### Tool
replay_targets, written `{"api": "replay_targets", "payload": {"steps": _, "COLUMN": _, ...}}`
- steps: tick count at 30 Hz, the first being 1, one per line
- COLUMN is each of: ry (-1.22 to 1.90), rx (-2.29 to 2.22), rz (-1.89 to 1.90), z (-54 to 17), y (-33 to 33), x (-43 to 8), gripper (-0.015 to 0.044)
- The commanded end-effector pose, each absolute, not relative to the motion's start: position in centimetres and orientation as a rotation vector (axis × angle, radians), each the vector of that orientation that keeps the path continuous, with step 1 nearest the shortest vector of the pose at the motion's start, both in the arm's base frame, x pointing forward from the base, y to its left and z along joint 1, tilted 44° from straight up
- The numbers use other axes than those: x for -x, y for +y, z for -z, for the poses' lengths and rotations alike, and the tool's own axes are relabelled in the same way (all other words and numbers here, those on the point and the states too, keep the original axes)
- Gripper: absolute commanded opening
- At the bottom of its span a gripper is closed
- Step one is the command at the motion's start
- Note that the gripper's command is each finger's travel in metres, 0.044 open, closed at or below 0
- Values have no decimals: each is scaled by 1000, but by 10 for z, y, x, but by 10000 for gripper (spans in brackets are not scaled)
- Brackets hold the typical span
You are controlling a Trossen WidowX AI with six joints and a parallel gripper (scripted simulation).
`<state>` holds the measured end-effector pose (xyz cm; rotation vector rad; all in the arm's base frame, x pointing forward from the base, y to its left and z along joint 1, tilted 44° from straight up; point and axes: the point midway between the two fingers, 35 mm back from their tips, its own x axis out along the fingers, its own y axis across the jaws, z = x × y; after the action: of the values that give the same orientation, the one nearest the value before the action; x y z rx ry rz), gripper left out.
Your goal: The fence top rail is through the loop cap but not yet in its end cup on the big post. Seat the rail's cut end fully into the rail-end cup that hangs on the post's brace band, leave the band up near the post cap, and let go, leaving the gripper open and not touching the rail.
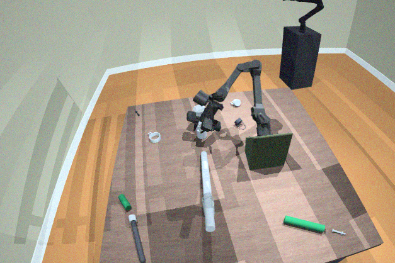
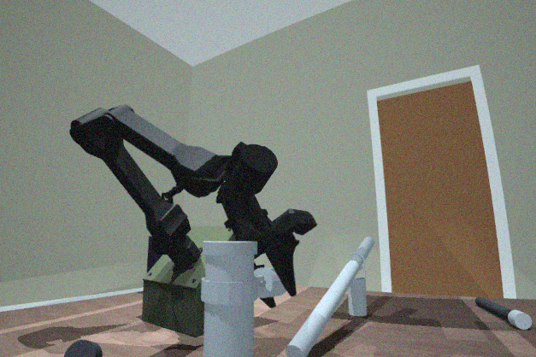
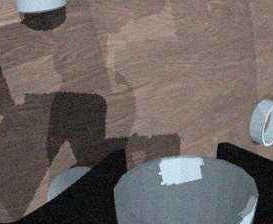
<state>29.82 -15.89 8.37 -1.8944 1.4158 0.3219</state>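
The big white post (image 2: 229, 329) stands upright with its brace band (image 2: 227, 291) a little below the post cap (image 2: 230, 248). The rail-end cup (image 2: 264, 279) (image 3: 187, 200) hangs beside the post. My gripper (image 2: 284, 299) (image 3: 172, 156) reaches down from above and is shut on the cup; a finger partly hides it in the exterior view. The white rail (image 1: 206, 176) (image 2: 332, 299) passes through the loop cap (image 1: 208, 199) (image 2: 359, 256) and slopes down towards the big post. Its near end is outside the cup, apart from my fingers. The cup's mouth is not clearly visible.
A small post (image 2: 357, 296) stands under the loop cap. A loose white ring (image 1: 154, 141) (image 3: 259, 122) lies left. Green tubes (image 1: 124, 202) (image 1: 304, 224), a dark rod (image 1: 137, 240) and a bolt (image 1: 338, 232) lie near the front. A green panel (image 1: 268, 152) stands at my base.
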Motion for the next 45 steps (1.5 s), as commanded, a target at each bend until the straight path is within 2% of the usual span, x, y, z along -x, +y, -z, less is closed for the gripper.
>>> {"api": "replay_targets", "payload": {"steps": 1, "ry": 1407, "rx": 1914, "rz": -369, "z": -83, "y": -158, "x": -294, "gripper": 0}}
{"api": "replay_targets", "payload": {"steps": 30, "ry": 1403, "rx": 1922, "rz": -383, "z": -83, "y": -158, "x": -293, "gripper": 0}}
{"api": "replay_targets", "payload": {"steps": 45, "ry": 1402, "rx": 1917, "rz": -388, "z": -83, "y": -146, "x": -297, "gripper": 394}}
